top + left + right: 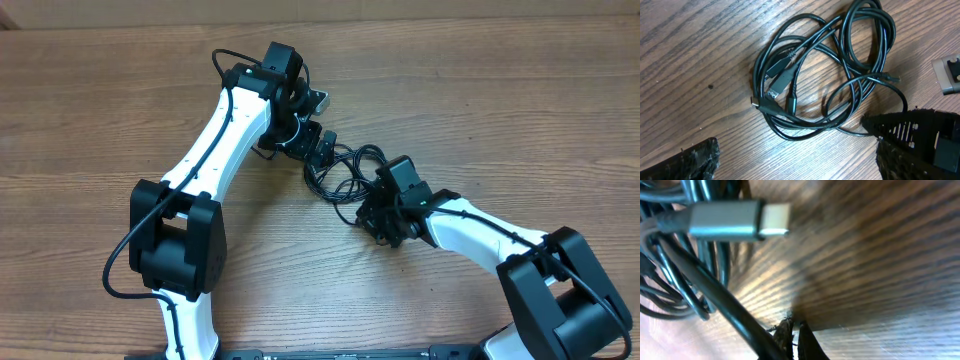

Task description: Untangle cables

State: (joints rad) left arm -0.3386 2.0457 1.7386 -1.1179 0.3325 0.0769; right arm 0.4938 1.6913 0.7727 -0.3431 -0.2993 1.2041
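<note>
Cables [781, 80] tangled on the table [700, 60], left hand [790, 132] wide, right hand [794, 330] pinched closed beside one.

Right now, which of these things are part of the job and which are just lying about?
Job: tangled bundle of thin black cables; grey plug with a silver tip among them.
Lying about: brown wooden table.

Close to the right gripper [794, 334], the cables [725, 220] and the table [865, 255] grain blur, and cords run off the left edge. Overhead, its fingertips are hidden. A grey object [947, 75] is cut off at the right edge — unidentifiable.
</note>
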